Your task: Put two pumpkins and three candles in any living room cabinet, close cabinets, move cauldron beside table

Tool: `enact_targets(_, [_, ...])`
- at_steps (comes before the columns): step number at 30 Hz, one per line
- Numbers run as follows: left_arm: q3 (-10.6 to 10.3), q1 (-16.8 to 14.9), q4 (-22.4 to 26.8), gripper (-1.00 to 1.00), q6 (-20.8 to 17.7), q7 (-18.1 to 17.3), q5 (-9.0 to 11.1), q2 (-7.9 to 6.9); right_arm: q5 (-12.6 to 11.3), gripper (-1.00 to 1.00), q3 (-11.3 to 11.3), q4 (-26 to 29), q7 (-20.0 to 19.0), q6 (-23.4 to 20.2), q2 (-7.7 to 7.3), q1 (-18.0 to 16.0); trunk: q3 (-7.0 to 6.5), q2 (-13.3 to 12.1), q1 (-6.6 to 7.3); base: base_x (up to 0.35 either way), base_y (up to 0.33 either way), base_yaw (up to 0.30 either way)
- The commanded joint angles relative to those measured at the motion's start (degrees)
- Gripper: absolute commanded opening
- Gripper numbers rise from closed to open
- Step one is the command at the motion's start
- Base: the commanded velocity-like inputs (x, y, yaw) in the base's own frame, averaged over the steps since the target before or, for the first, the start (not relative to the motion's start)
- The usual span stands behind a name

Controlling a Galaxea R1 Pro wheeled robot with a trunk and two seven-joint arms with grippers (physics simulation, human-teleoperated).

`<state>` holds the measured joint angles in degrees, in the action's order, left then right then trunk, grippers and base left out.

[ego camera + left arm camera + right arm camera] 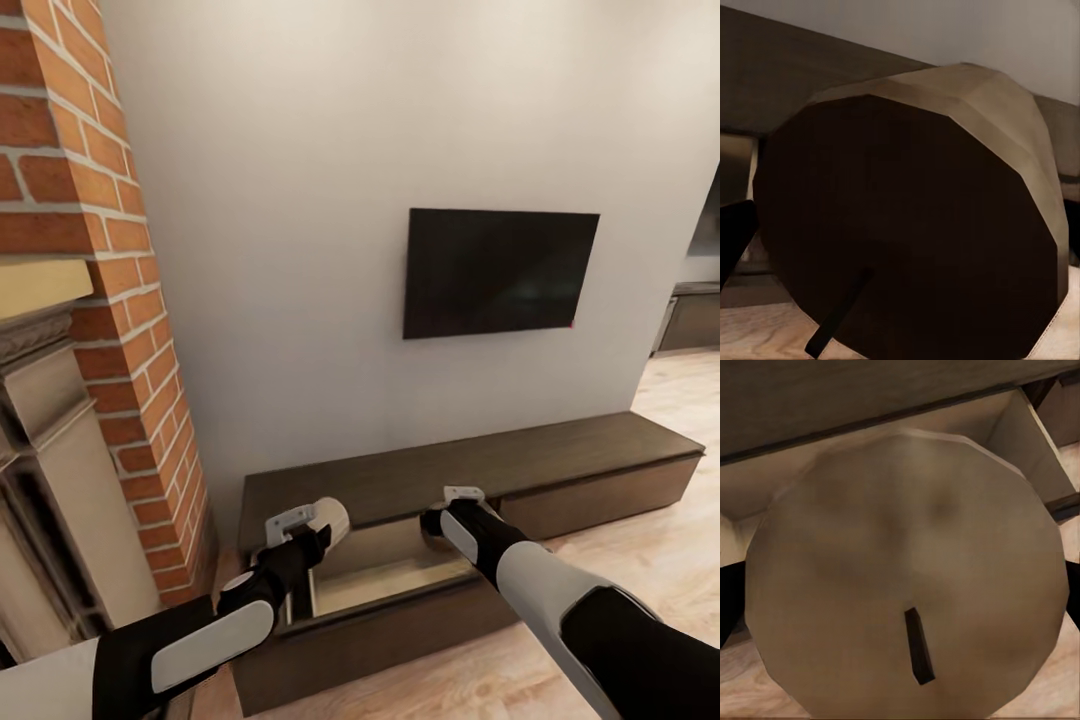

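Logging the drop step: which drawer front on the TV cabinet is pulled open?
The left-end drawer, under both grippers, showing its tan inside. The drawer front to its right sits flush with the cabinet.

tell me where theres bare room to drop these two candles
The open drawer of the cabinet shows bare tan floor between both grippers. The cabinet top beneath the TV is bare too. It is tight beside the brick column.
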<state>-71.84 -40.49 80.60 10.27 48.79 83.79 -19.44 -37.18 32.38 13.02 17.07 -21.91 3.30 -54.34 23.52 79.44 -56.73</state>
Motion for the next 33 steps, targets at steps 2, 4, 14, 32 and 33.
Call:
enact_targets(2, [-0.2, -0.1, 0.1, -1.0, 0.5, 0.0, 0.3, -0.12, -1.5, -1.0, 0.5, -0.1, 0.4, -1.2, -0.03, -0.1, 0.06, 0.0, -0.03, 0.327, 0.0, 0.0])
enact_targets(4, [-0.2, -0.1, 0.1, -1.0, 0.5, 0.0, 0.4, -0.15, -3.2, -1.0, 0.5, -0.2, 0.4, -2.6, -0.04, -0.1, 0.06, 0.0, -0.03, 0.322, 0.0, 0.0])
enact_targets(14, [-0.1, -0.1, 1.7, -1.0, 0.4, 0.0, 0.8, -0.6, -4.7, -1.0, 0.7, -0.3, 0.2, -8.1, -0.09, -0.1, 0.06, 0.0, -0.03, 0.197, 0.0, 0.0])
enact_targets(32, [0.5, -0.1, 3.9, -1.0, 0.5, 2.4, 0.8, -0.74, -4.7, -1.0, 0.6, -0.3, 0.3, -9.5, -0.13, 0.0, 1.0, 1.6, -0.91, 0.003, 0.0, 0.0])
enact_targets(33, [0.5, -0.1, 3.9, -1.0, 0.5, 2.4, 0.8, -0.75, -4.7, -1.0, 0.6, -0.3, 0.3, -9.6, -0.13, 0.0, 1.07, 1.6, -0.91, 0.0, 0.0, 0.0])
